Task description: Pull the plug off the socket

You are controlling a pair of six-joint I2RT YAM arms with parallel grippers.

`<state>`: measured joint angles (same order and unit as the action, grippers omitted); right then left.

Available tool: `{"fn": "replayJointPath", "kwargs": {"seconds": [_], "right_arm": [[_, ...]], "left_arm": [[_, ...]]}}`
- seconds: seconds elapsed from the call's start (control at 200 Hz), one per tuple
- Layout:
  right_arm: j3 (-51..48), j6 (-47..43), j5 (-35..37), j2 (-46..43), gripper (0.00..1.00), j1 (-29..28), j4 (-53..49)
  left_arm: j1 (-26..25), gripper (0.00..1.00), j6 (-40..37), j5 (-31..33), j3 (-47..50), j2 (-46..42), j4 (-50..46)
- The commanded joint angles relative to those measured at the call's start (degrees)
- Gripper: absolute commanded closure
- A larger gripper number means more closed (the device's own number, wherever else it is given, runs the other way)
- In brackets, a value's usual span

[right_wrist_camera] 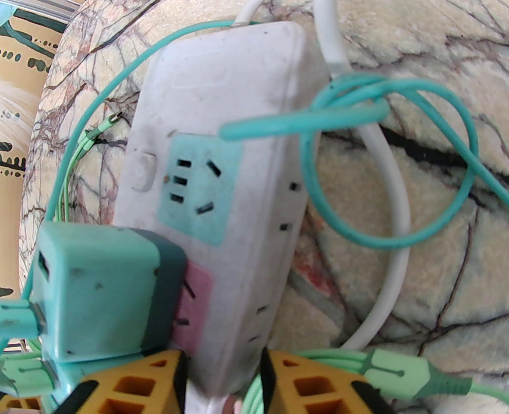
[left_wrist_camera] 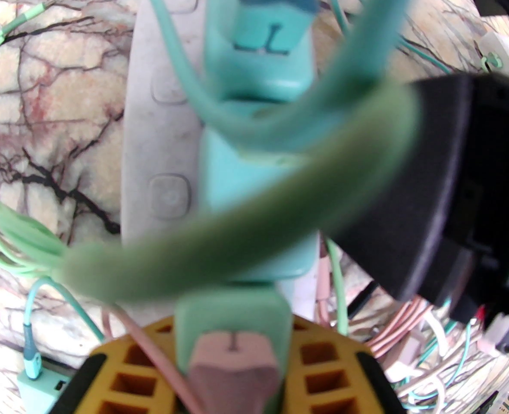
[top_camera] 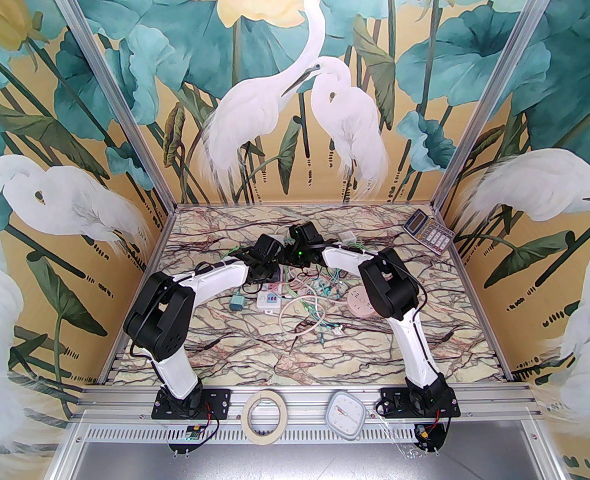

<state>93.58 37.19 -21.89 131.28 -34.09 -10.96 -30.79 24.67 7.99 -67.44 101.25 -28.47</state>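
White scuffed plastic: a long power strip [right_wrist_camera: 237,101] lies flat on the veined marble-pattern desk [right_wrist_camera: 453,274].

- **Right arm:** My right end effector [right_wrist_camera: 222,360] straddles the strip's near end. Its yellow fingers [right_wrist_camera: 129,386] press black pads against both long sides, clamped on it.
- **Sockets:** A square teal socket panel [right_wrist_camera: 198,188] sits bare. The pink socket panel [right_wrist_camera: 196,308] next to it carries a teal cube charger [right_wrist_camera: 95,291] with a cable plugged into its side.
- **Left arm:** My left end effector [left_wrist_camera: 233,339] is closed on a mint-green plug block [left_wrist_camera: 233,313] at the strip's near end. A pink cable connector [left_wrist_camera: 233,365] sits in the face toward the camera. I cannot tell whether its pins are still seated.
- **Cables:** A thick green cable [left_wrist_camera: 237,231], blurred, arcs across just above that plug. A white cord [right_wrist_camera: 392,196] curves beside the strip, and a thin teal wire [right_wrist_camera: 388,166] loops over it.
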Motion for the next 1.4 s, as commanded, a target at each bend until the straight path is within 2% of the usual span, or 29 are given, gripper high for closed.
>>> {"fn": "replayJointPath", "kwargs": {"seconds": [0.0, 0.15, 0.375, 0.505, 0.695, 0.83, 0.935, 1.065, 1.26, 1.395], "right_arm": [[-2.4, -1.5, 4.7, 2.6, 0.64, -0.2, -9.6], [-2.3, -1.6, 4.7, 2.5, 0.64, -0.3, -9.7], [-2.3, -1.7, 4.9, 2.5, 0.64, -0.3, -9.8], [-2.3, -1.6, 5.0, 2.5, 0.63, -0.3, -9.9], [-2.9, -1.7, 4.8, 1.9, 0.61, -0.3, -9.1], [-3.8, -1.7, 4.7, 1.1, 0.59, -0.3, -7.9], [-4.5, -1.6, 4.5, 0.6, 0.58, -0.3, -7.0], [-5.2, -1.6, 4.5, 0.0, 0.56, -0.4, -6.2], [-6.3, -1.8, 4.6, -1.2, 0.53, -0.4, -5.0], [-6.4, -2.0, 5.1, -1.5, 0.53, -0.5, -5.1]], "left_arm": [[-2.8, 0.89, -1.9, 2.4, -5.5, -1.6, -0.7], [-7.7, 0.91, -4.2, 11.6, -8.4, 1.0, -4.0], [-7.0, 0.94, -3.1, 11.7, -8.2, -2.6, -5.3], [-5.3, 0.92, -2.6, 12.0, -8.2, -8.3, -5.9], [2.0, 0.91, 0.2, 12.4, -0.4, -20.2, -3.8], [10.3, 0.89, 5.3, 7.6, 10.2, -28.6, 0.2], [15.6, 0.88, 7.8, 3.2, 17.6, -30.7, 3.1], [17.8, 0.88, 10.0, 2.2, 22.0, -28.6, 3.9], [22.4, 0.87, 14.4, -7.4, 28.1, -23.8, 11.8], [22.9, 0.87, 15.5, -9.2, 27.6, -20.1, 12.1]]}}
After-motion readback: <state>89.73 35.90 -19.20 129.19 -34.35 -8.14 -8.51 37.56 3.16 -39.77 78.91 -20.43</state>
